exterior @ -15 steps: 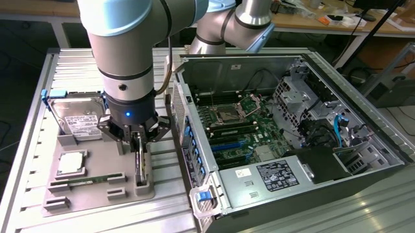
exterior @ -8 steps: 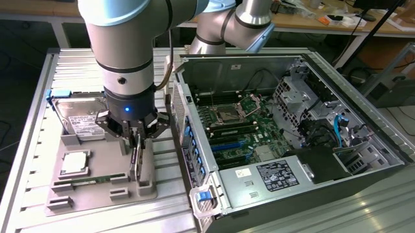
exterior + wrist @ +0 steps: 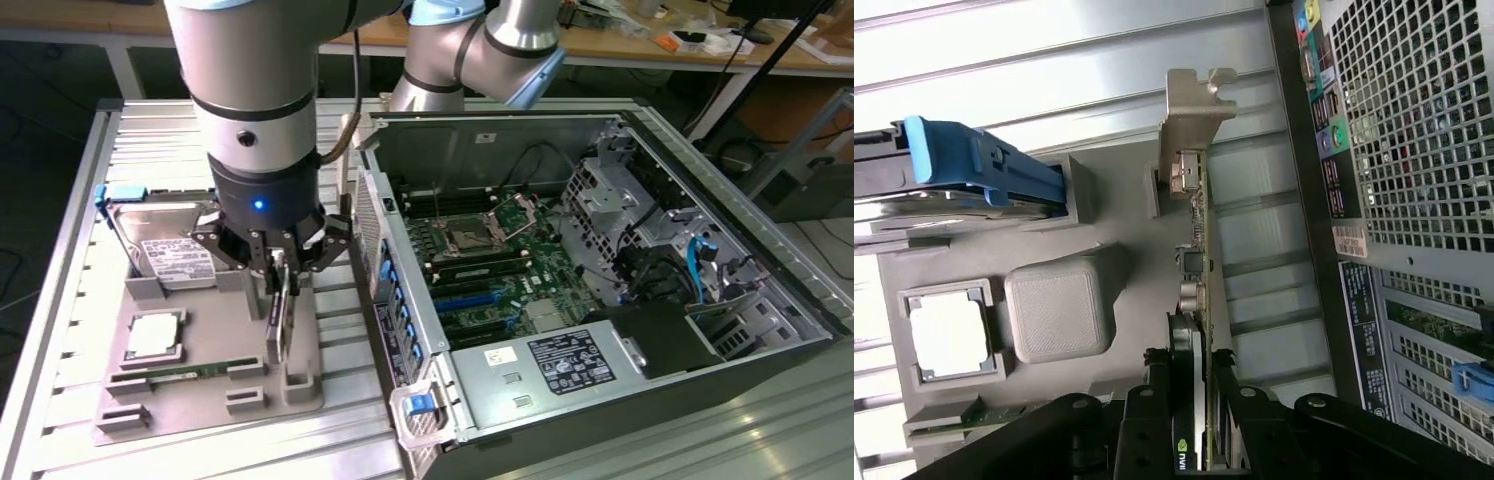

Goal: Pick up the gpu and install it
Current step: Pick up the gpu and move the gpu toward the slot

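A Universal Robots arm's gripper (image 3: 278, 282) pinches the gpu (image 3: 279, 330), one finger on each face of the card, as the wrist view shows with its fingers (image 3: 1152, 405) straddling the upper edge. The card stands on edge directly beneath the hand, over a slot of the grey holder tray (image 3: 200, 400); its silver end bracket (image 3: 1190, 110) juts out beyond the fingers. Close by the gripper, on the exterior view's left, a hard drive (image 3: 167, 255), a processor (image 3: 151, 335) and a green memory stick (image 3: 180, 372) sit in the same tray. Near the gripper on the exterior view's right lies the open computer case (image 3: 767, 300), motherboard (image 3: 487, 260) exposed.
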Controlling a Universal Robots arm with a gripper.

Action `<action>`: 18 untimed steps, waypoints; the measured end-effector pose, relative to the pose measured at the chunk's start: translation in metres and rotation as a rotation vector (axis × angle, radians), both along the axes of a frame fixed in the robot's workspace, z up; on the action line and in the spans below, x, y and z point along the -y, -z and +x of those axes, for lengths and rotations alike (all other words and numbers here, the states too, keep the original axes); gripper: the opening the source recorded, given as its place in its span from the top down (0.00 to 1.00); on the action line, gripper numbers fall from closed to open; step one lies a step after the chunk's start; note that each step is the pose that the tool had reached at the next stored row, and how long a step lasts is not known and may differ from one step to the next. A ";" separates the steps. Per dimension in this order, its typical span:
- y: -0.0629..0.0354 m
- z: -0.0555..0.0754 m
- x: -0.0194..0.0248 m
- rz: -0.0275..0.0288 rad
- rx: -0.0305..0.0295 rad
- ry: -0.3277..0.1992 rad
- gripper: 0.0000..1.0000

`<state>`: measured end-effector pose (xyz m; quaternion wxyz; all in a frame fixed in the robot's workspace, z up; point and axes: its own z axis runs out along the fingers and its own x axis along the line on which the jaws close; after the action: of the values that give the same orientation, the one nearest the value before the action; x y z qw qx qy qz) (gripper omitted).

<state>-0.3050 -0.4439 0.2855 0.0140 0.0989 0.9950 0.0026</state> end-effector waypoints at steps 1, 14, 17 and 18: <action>-0.0028 0.000 0.0000 0.0001 0.0000 0.000 0.73; -0.0323 0.000 0.0000 0.0001 0.0000 -0.001 0.73; -0.0329 0.000 0.0000 0.0000 -0.0001 -0.001 0.73; -0.0330 0.000 0.0000 0.0001 0.0000 -0.001 0.73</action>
<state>-0.3050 -0.4439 0.3186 0.0140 0.0984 0.9950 0.0026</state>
